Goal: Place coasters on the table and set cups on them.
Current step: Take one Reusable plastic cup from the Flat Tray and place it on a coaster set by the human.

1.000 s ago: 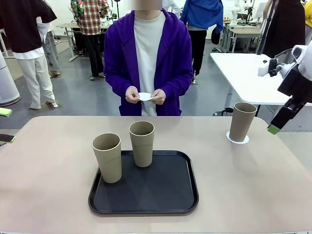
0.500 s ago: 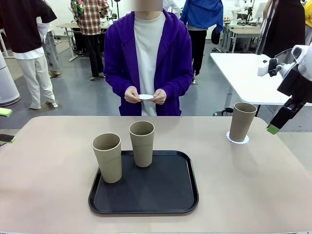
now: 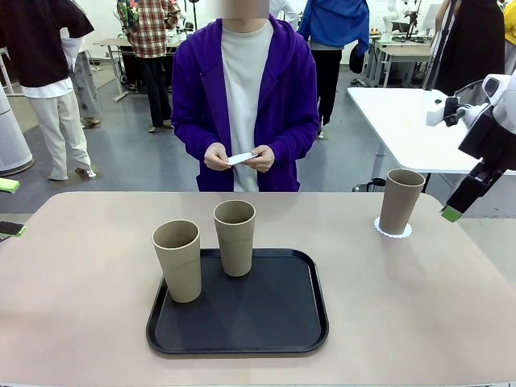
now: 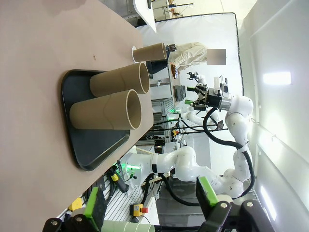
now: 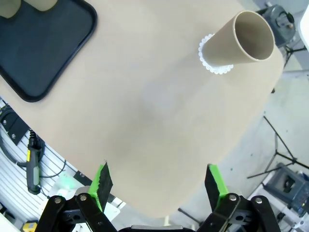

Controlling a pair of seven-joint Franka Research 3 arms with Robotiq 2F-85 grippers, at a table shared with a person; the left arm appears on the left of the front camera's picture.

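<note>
- The right gripper (image 5: 157, 174) has its jaws spread wide with nothing between them. Its green-padded fingers (image 5: 103, 180) tilt down toward the table (image 3: 81, 274).
- From across the room, this gripper (image 3: 455, 208) hangs in the air well to the right of the black tray (image 3: 266, 314), past the table's right edge. Its white arm slopes down from the upper right.
- The left gripper (image 4: 149, 198) is also released and empty. Its fingers lie level, aimed across the tabletop toward the tray.
- It (image 3: 8, 206) sits well to the left of the tray, at the table's left edge.
- Two cups stand upright on the tray: one (image 3: 178, 260) at its left edge, the other (image 3: 235, 237) at its back edge, just beside the first.
- The third cup (image 3: 400, 201) stands upright on a coaster (image 3: 393, 231) on the table, right of the tray and farther back.
- Behind the tray, past the table's far edge, a person in a purple jacket holds another coaster (image 3: 240, 158) in both hands (image 3: 216, 156) at waist height.
</note>
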